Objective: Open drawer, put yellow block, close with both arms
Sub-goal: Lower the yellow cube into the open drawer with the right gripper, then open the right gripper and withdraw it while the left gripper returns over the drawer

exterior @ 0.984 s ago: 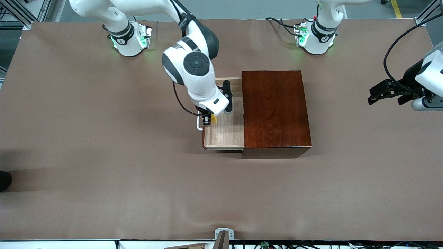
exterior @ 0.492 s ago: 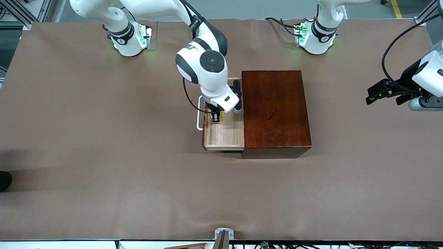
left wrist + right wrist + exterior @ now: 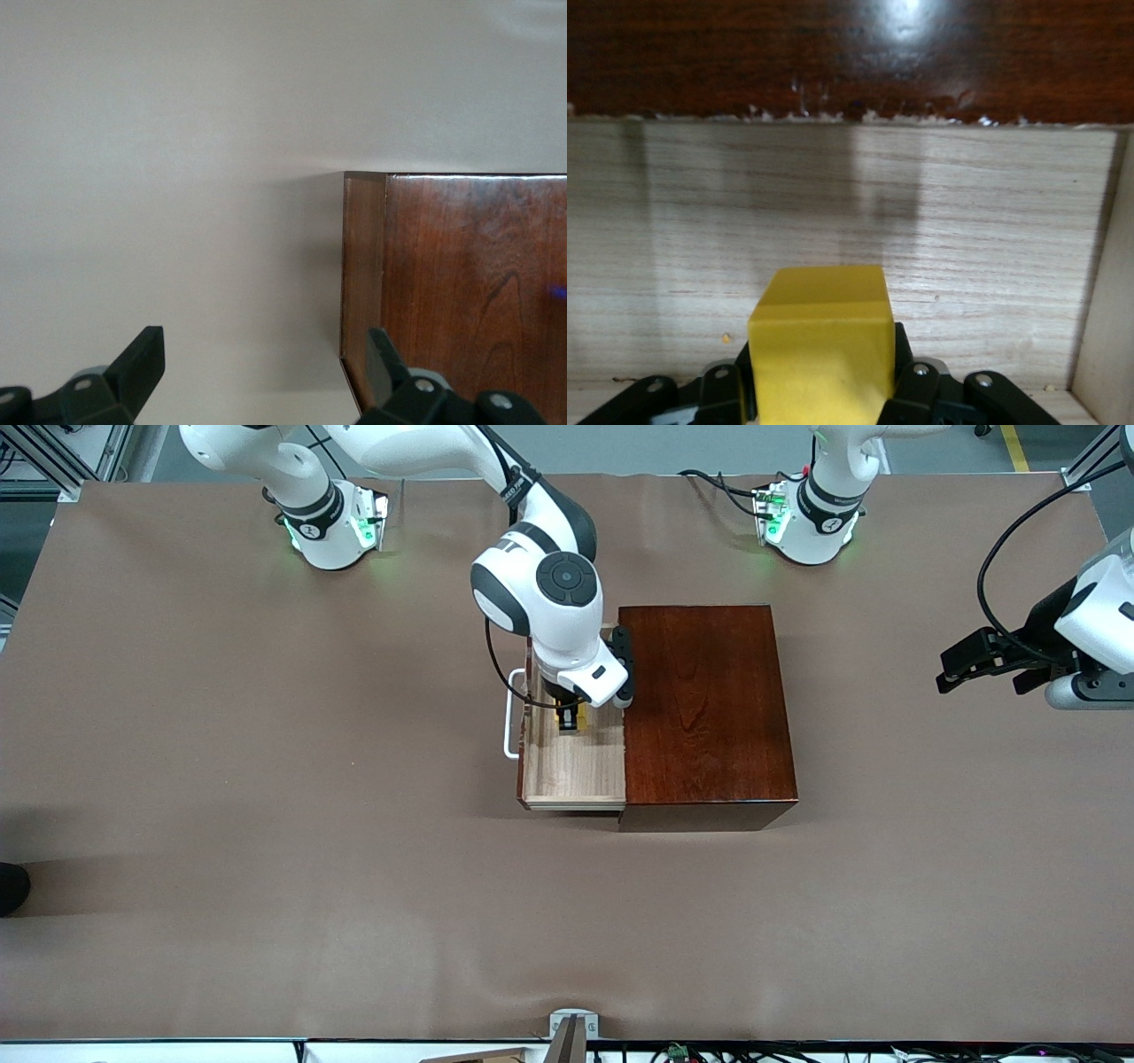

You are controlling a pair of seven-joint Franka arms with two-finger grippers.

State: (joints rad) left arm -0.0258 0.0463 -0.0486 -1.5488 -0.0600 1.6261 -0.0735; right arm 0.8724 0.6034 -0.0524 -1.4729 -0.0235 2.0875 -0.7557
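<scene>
Evenly and brightly lit from overhead across the brown counter [image 3: 266, 779]; only soft, short shadows beside the wooden box [image 3: 704, 708] and under the right arm [image 3: 540, 602]. Green glow at both arm bases. Broad dim band of shadow low along the counter at the left edge of the front view. Sharp throughout in the front view. White glare spot on the glossy box face in the right wrist view, faint vertical shadows down the drawer [image 3: 859, 221] floor, yellow block [image 3: 822, 341] slightly soft. Washed-out, pale counter in the left wrist view.
</scene>
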